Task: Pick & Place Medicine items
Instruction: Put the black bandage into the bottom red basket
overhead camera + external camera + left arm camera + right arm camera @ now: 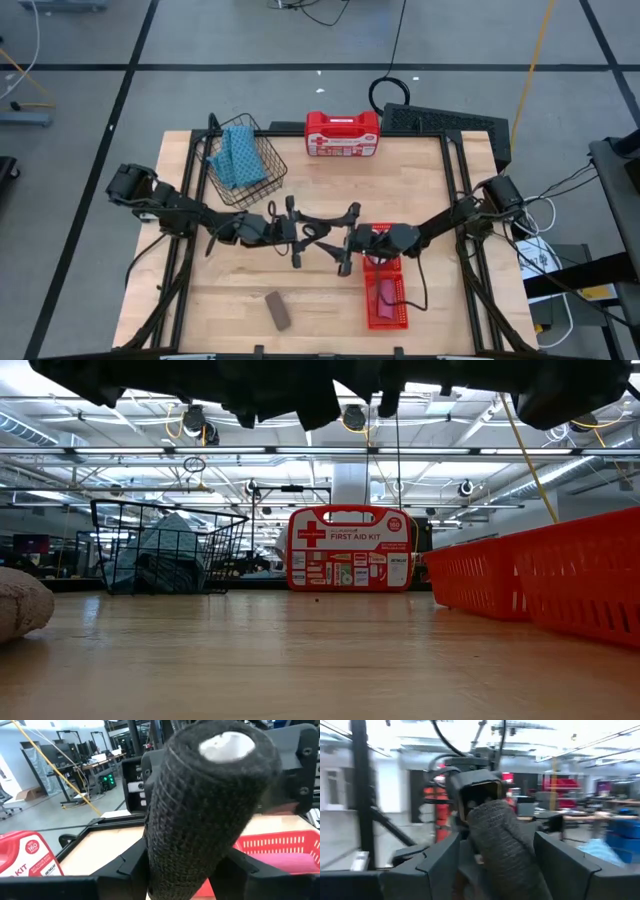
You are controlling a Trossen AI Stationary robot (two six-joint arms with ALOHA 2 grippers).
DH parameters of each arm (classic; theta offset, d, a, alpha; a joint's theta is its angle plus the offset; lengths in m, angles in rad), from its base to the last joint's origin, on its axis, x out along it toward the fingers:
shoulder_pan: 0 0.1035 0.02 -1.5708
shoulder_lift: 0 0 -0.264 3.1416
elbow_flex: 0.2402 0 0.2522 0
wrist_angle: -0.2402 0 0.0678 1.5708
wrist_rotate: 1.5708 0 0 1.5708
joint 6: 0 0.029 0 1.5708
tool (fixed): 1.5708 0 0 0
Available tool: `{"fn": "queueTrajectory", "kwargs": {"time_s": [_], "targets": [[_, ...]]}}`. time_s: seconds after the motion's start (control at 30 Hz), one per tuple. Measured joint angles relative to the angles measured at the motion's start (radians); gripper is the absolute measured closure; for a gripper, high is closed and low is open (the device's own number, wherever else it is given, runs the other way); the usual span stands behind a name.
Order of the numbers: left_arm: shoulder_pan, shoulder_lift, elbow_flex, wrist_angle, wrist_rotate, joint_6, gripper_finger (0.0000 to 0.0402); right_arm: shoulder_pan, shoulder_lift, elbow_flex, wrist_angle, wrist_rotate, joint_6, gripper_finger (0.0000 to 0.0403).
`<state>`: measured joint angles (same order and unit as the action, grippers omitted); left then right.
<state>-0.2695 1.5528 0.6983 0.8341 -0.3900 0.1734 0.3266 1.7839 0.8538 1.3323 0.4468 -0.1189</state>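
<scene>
**Midway over the counter: a black roll between two arms**

Centrally, above the wooden counter (330, 190), the two dark arms meet nose to nose. The left end effector (292, 232) reaches in from the left and the right end effector (348, 240) from the right, close together and clear of the surface.

In the left wrist view, the left end effector (182, 872) is closed on the black roll (200, 810), a fat cylinder of crinkled black wrap with a white core showing at its far end. Its dark fingers (125, 872) press against the roll's sides. The roll is in the air, not on the counter.

In the right wrist view the same black roll (505, 850) fills the mouth of the right end effector (497, 865), but I cannot tell whether that one grips it or only surrounds it.

The red basket (372, 318) sits on the counter just below the right end effector, with a pink piece (386, 293) lying inside. A brown piece (277, 311) lies on bare wood near the front edge, well apart from the basket (it shows at the left edge of the low view (20, 605)).

At the back left, a black wire basket (268, 175) holds a blue cloth (238, 158). Beside it, at the back middle, stands a red first aid kit (342, 135).
</scene>
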Motion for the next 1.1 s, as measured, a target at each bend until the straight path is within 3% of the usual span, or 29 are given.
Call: {"fn": "queueTrajectory", "kwargs": {"time_s": [0.17, 0.73, 0.9, 1.1], "targets": [[-0.001, 0.0, 0.0, -0.001, 0.011, -0.002, 0.0244, -0.005, 0.001, 0.001, -0.073, 0.1, -0.051, 0.0182], [0.001, 0.0, 0.0, -0.083, 0.049, -0.139, 0.0221, -0.012, 0.001, 0.001, -0.089, 0.099, -0.13, 0.0222], [0.002, 0.0, 0.0, -0.109, 0.048, -0.142, 0.023, -0.012, 0.001, 0.001, -0.102, 0.099, -0.129, 0.0266], [0.002, -0.001, 0.001, -0.131, 0.048, -0.283, 0.024, -0.009, -0.009, -0.001, -0.11, 0.1, -0.131, 0.0357]]}}
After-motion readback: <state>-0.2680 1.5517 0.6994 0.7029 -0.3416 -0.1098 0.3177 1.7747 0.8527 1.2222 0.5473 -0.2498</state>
